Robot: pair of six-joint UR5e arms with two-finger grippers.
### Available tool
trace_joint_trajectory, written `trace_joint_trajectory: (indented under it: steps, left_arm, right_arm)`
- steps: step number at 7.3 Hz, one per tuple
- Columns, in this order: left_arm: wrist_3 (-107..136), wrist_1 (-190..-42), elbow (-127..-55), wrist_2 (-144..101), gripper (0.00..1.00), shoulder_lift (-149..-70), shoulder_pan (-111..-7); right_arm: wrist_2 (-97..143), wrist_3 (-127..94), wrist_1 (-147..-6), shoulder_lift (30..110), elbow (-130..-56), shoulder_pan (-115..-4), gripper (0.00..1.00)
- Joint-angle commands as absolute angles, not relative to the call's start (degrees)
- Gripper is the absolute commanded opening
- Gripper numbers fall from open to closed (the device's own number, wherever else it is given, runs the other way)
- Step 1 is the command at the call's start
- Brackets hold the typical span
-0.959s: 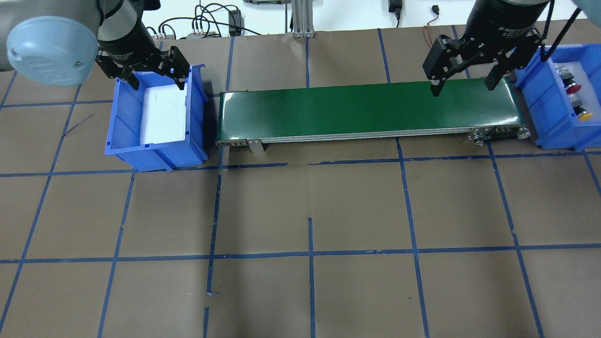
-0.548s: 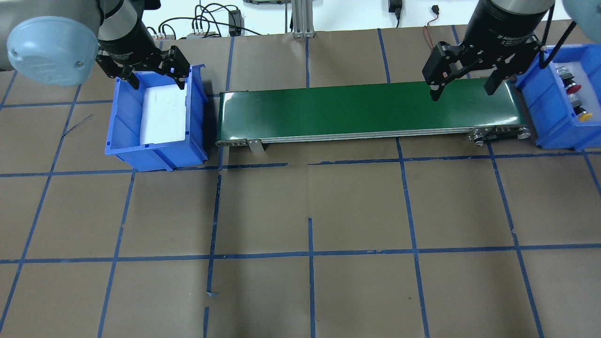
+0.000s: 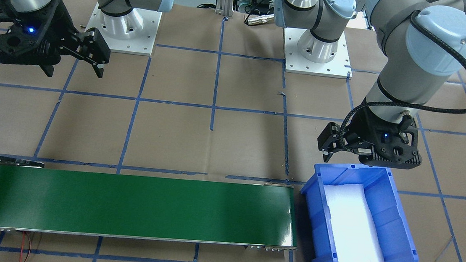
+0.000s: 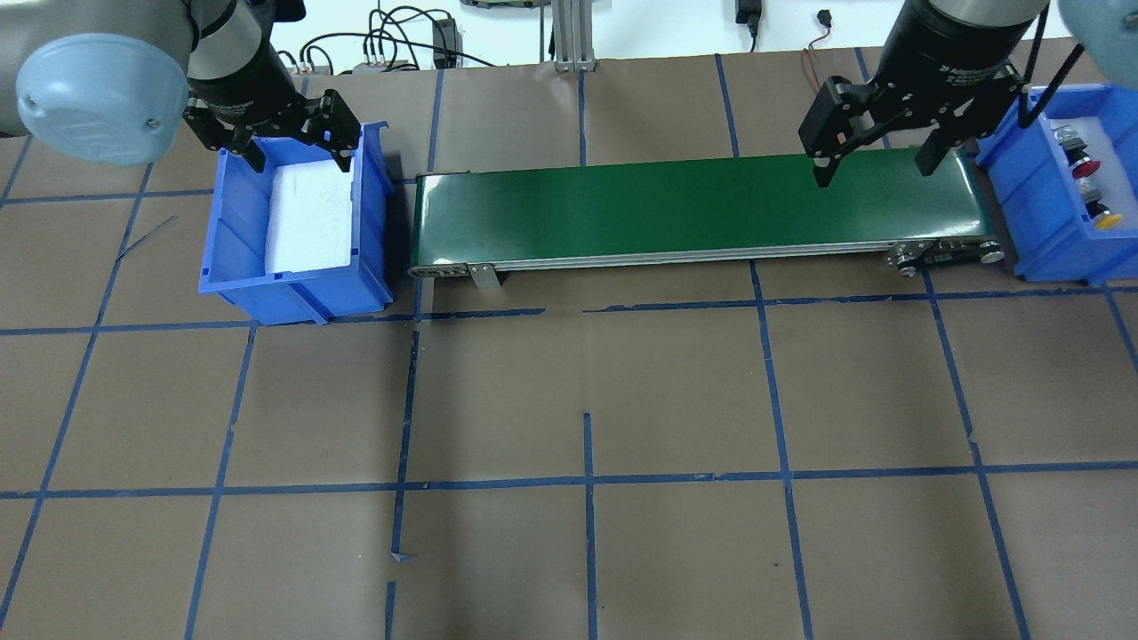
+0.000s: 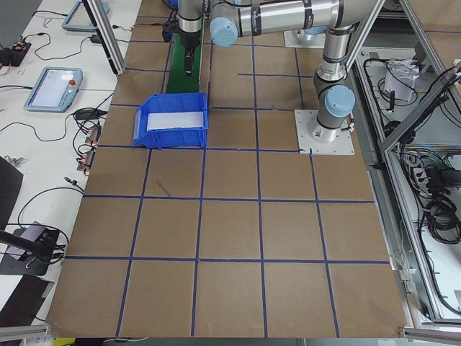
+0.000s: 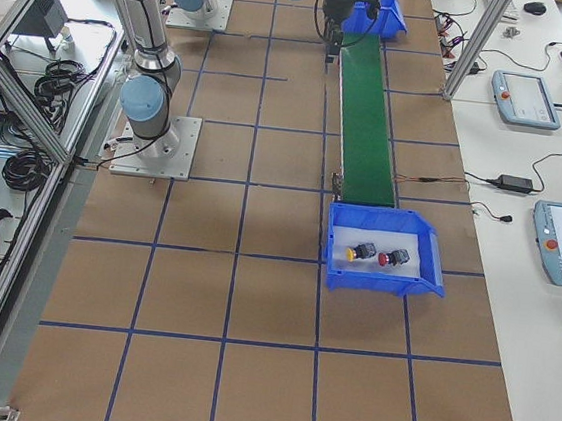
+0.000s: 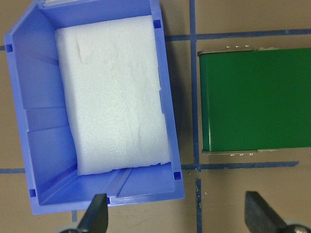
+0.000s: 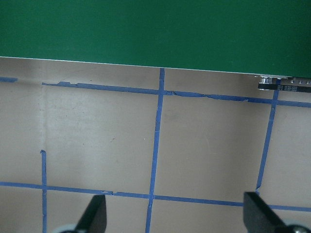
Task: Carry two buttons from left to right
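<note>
Buttons [image 4: 1083,167] seemingly apart from right end effector [image 4: 872,172].

Overhead and front-facing cameras look steeply down from opposite sides — both share the green conveyor [image 4: 702,209].

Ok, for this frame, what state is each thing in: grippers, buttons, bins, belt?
left gripper: open, empty, raised near the left bin.
right gripper: open, empty, raised near the belt's right end.
red button: in the right bin.
yellow button: in the right bin, beside the red one.
left bin: holds only white foam.
right bin: holds both buttons.
conveyor belt: bare; running or stopped, cannot tell.
</note>
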State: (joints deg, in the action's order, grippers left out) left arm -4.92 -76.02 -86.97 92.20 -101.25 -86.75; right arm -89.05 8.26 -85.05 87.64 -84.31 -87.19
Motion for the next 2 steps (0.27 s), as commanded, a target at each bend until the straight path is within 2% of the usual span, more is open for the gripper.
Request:
trace_joint_trajectory:
  steps: [1, 2]
  left_arm:
    - [-4.9, -76.0, -86.8, 92.2, 1.00, -101.2, -86.7]
    - [-4.9, -76.0, -86.8, 92.2, 1.00, -101.2, -86.7]
  right_arm:
    - [-89.0, 8.3, -85.1, 87.6, -84.4, -87.2, 1.00]
    - [-89.0, 8.3, -85.1, 87.4, -84.4, -87.2, 1.00]
